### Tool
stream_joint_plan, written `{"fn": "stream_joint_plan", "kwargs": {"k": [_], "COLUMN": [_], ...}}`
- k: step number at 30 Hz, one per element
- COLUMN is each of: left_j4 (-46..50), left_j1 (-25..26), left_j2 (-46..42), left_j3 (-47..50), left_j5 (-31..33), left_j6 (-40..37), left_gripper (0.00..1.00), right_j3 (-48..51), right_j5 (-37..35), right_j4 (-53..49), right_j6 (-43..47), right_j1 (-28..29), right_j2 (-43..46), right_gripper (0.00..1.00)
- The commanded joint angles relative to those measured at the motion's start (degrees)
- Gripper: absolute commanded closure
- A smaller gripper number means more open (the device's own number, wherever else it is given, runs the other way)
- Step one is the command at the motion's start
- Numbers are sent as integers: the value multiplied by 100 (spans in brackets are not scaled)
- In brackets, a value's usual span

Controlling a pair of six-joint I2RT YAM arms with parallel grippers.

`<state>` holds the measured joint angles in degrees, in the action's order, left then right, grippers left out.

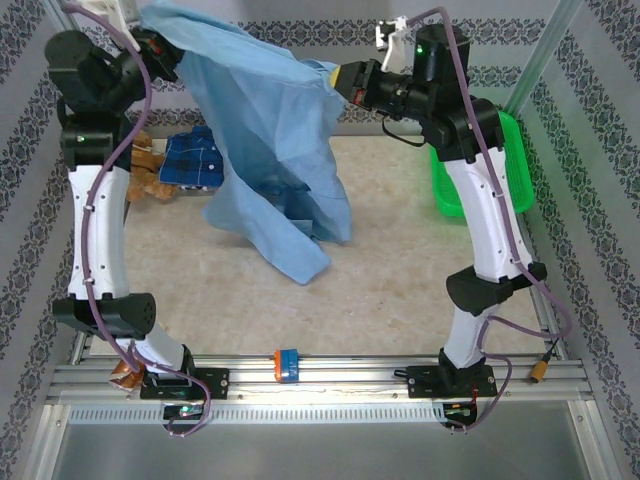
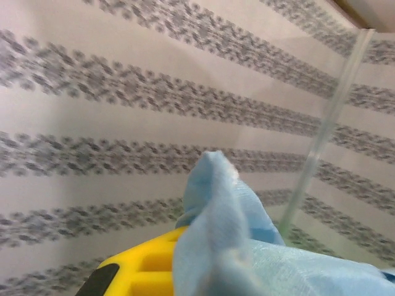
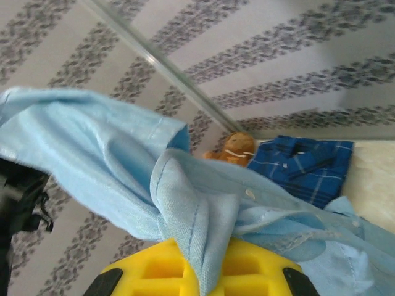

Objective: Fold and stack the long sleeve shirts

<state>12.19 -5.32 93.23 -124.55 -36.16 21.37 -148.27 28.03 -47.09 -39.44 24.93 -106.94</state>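
Both the left claw [image 1: 165, 50] and right claw [image 1: 338, 80] pinch the blue shirt [image 1: 270, 130] aloft, unfolded; the plaid shirt [image 1: 195, 160] beside the bear [image 1: 150, 170] looks folded, stacking undone.

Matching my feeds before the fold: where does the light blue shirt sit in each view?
Top external: the light blue shirt hangs in the upper centre, raised off the table.
Left wrist: bottom centre to right, bunched over the left fingers.
Right wrist: across the left and middle, draped over the right fingers.
Shared landmark: the striped wall behind it.
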Motion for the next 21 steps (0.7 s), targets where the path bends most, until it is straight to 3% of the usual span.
{"fn": "stream_joint_plan", "kwargs": {"k": [1, 9, 13, 16, 18, 21], "left_j4": [933, 1053, 482, 49, -172, -215], "left_j1": [-229, -792, -1014, -994, -803, -16], "left_j2": [233, 862, 1097, 1399, 1678, 2237], "left_j3": [-1136, -3180, -3389, -3438, -3479, -3543], "left_j5": [790, 1363, 1426, 1369, 1297, 1217], "left_j6": [-805, -909, -599, -242, -33, -380], "left_gripper": [100, 97, 96, 96, 95, 95], "right_j3": [-856, -1410, -1195, -352, 754, 2739], "right_j5": [366, 1033, 1031, 900, 810, 782], "right_j4": [58, 1536, 1185, 546, 466, 721], "right_j6": [211, -1073, -1334, -1203, -1209, -1281], "right_j1": [256, 526, 543, 296, -66, -883], "right_j2": [-263, -243, 123, 709, 1286, 2185], "right_gripper": [100, 100, 100, 100, 100, 100]}}
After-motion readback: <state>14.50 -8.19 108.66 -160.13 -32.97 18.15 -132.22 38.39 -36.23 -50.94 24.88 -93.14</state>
